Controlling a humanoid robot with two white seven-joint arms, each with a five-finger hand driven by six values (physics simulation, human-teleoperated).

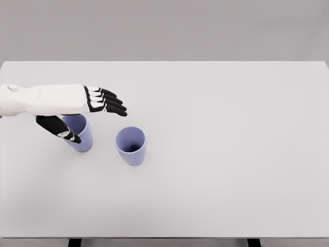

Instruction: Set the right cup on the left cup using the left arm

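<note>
Your left hand (87,110) hovers with fingers spread, holding nothing. The right cup (131,145) stands upright on the tabletop (231,154) beside the left cup (79,133); grasping and stacking remain.

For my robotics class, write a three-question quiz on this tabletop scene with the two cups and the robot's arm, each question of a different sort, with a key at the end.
1. True or false: the right cup is already stacked on the left cup.
2. Multiple choice: the left hand is (A) gripping the right cup, (B) open, reaching above the left cup, (C) resting flat on the far right of the table.
3. Fill in: both cups stand ____ on the table, openings facing up.

Key:
1. False; the cups stand apart, side by side.
2. B; the fingers are stretched out and hold nothing.
3. upright
</note>
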